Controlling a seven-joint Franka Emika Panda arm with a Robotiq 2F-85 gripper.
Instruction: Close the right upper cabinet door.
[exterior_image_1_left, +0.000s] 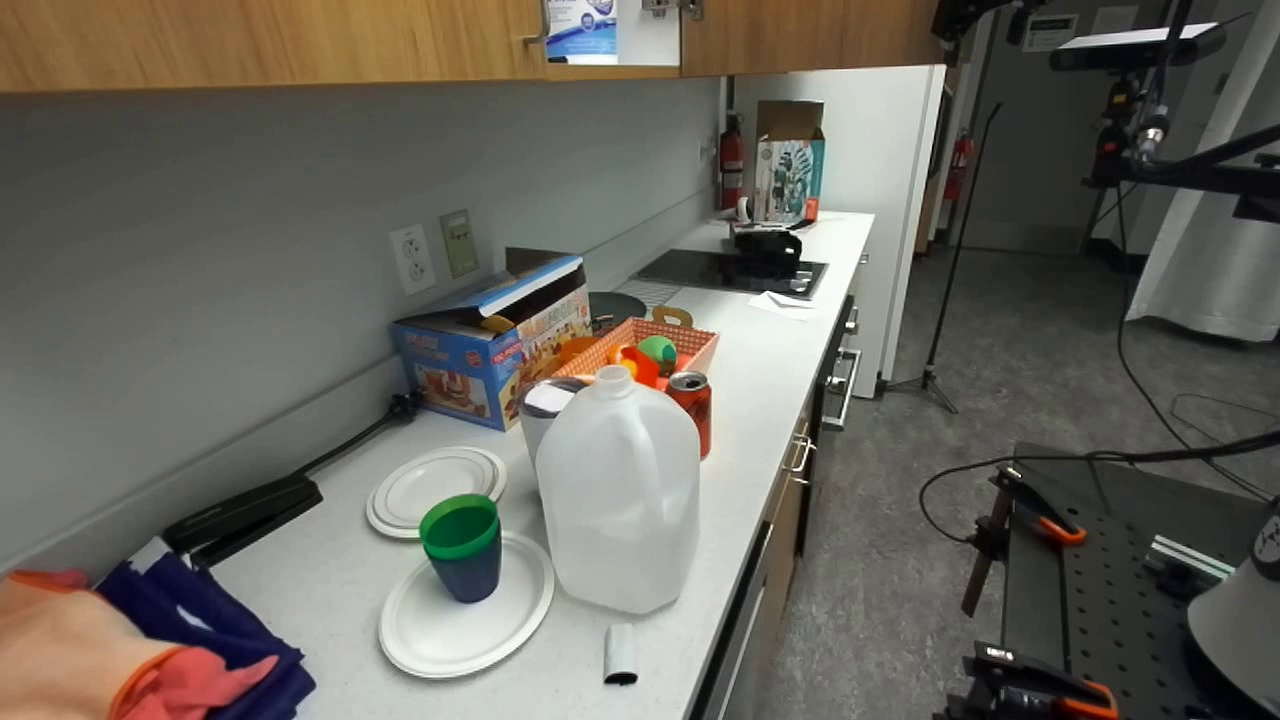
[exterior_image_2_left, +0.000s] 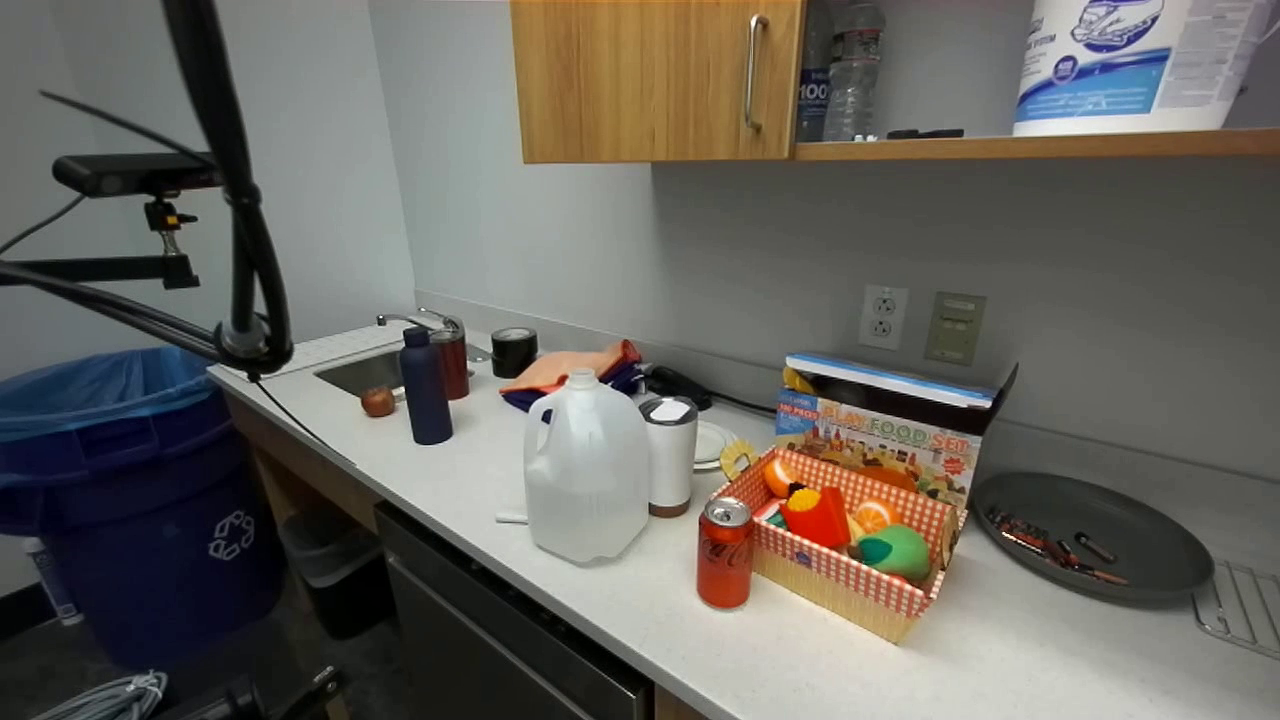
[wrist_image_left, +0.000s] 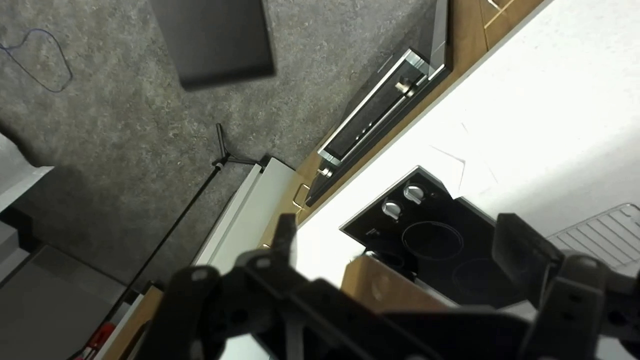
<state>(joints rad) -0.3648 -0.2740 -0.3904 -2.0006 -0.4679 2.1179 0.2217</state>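
Note:
The right upper cabinet door (exterior_image_1_left: 810, 35) is a light-brown panel that stands open, swung out from the cabinet in an exterior view. Metal hinges show at its inner end, beside the open cabinet bay. Its bar handle is hidden. My gripper (exterior_image_1_left: 985, 32) is at the top of that view, close to the door's outer end. In the wrist view a brown wooden corner, apparently of the door (wrist_image_left: 387, 287), shows low between the widely spread fingers of the gripper (wrist_image_left: 397, 224), partly hidden by its body. I cannot tell whether they touch.
The closed neighbouring door (exterior_image_2_left: 655, 80) has a silver handle. A white bucket (exterior_image_2_left: 1130, 70) and bottles stand in the open bay. Below, the counter holds a jug (exterior_image_1_left: 620, 490), a food-set box (exterior_image_1_left: 490, 345) and a black cooktop (wrist_image_left: 430, 245). A camera arm (exterior_image_1_left: 1150, 150) stands nearby.

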